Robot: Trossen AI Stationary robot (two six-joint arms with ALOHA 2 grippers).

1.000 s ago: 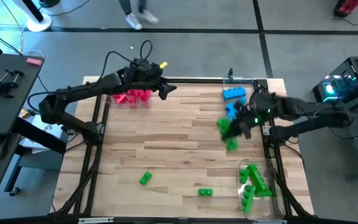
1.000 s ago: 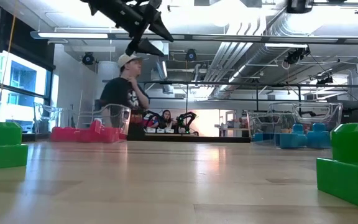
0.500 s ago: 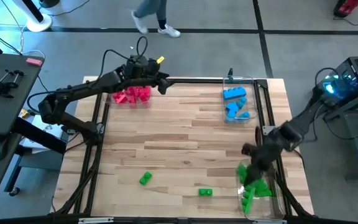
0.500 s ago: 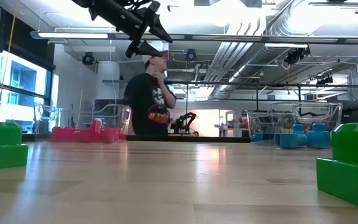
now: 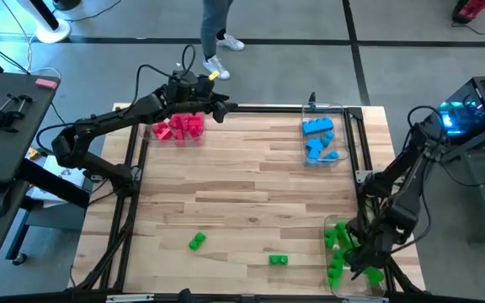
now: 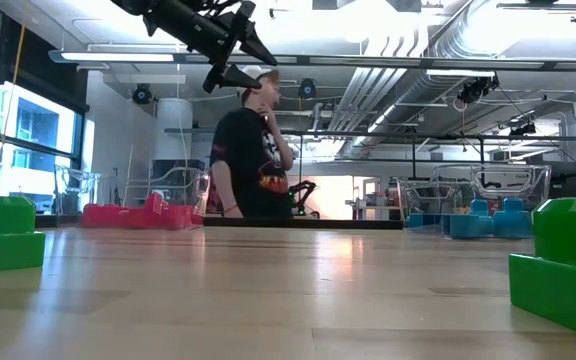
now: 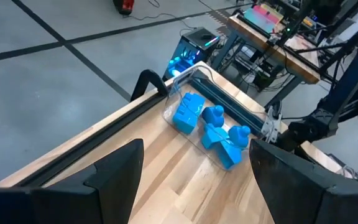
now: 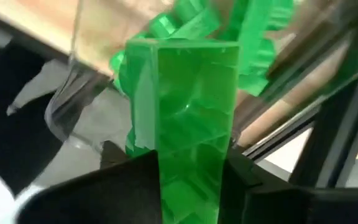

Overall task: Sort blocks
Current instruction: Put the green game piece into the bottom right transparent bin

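Note:
My right gripper [image 5: 365,263] hangs over the clear tray [image 5: 330,225] of green blocks [image 5: 340,237] at the table's near right corner, shut on a long green block bar [image 8: 194,106]. Two more green blocks [image 5: 196,242] [image 5: 278,260] lie on the wood near the front edge. My left gripper [image 5: 222,108] hovers open and empty, high above the far edge, beside the tray of red blocks [image 5: 178,128]. It also shows at the top of the low view [image 6: 253,55]. Blue blocks [image 5: 318,139] lie in a tray at the far right. My right gripper pinches the green bar's two long sides [image 8: 166,155] between its two fingers [image 8: 126,183], with the bar running out ahead along the fingers. The fingers slant steeply down from above. The bar is lifted clear, its free end pointing down at the green blocks in the tray.
Black frame rails [image 5: 369,181] run along the table's sides, close to the right arm. A person [image 6: 253,150] stands beyond the far edge. The middle of the wooden table [image 5: 242,194] is bare.
My right gripper has swung from beside the blue tray toward the near edge and down over the green tray, carrying the green bar and rolling and tipping downward. My left gripper has drifted slightly toward the far edge. The person behind the table has walked to the right.

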